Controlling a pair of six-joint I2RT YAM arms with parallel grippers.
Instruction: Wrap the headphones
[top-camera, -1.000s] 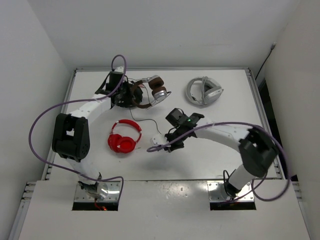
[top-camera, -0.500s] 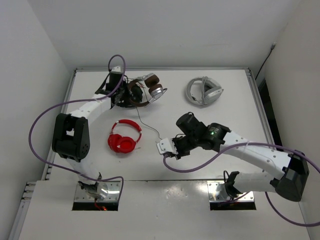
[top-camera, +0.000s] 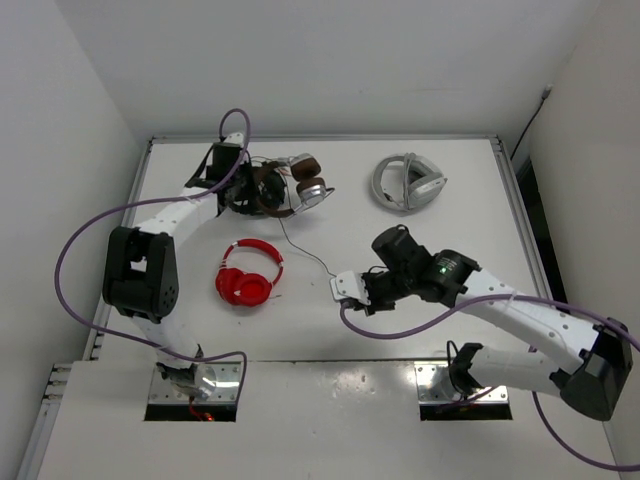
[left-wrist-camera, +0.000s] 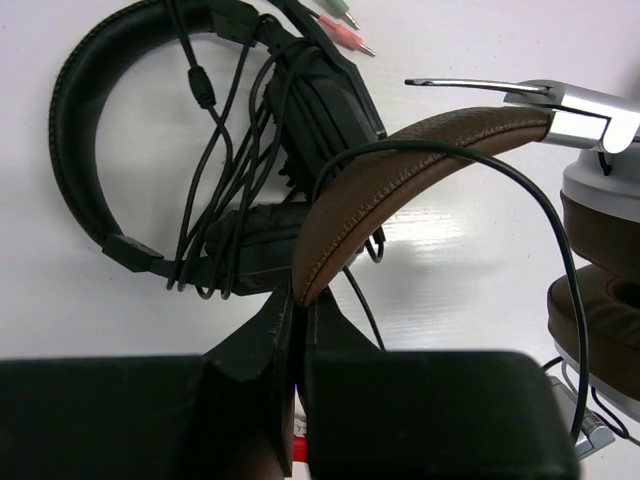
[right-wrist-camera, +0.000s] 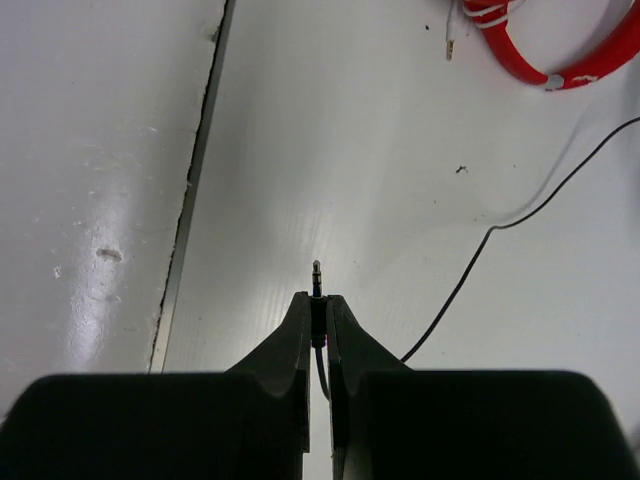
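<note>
The left tool (left-wrist-camera: 297, 300) is pinched shut on the middle of the brown headband (left-wrist-camera: 400, 160) of the headphones (top-camera: 303, 180), which are held above the bench (top-camera: 450, 330) by that tool. The bite is narrow and at the middle of the band, so I judge that a sideways tug from the cable could twist the band out of the jaws. Ahead and to the left of this tool, partly under the band, lies a black headset (left-wrist-camera: 90, 150) with its own tangle of leads. A loop carried round the brown band could snag those leads and drag the headset along.

The thin black cable (top-camera: 305, 248) runs from the headphones to the right tool (right-wrist-camera: 317, 302), which is closed on it just behind the plug (right-wrist-camera: 316, 270). The cable lies in a loose curve. Pulled tight, it could slip through the jaws or strain at the ear cup.

The red headphones (top-camera: 250, 272) sit to the left of the right tool, near the cable's run, and a low sweep could catch them. The white-grey headphones (top-camera: 408, 182) lie beyond the right tool, well apart from the cable.
</note>
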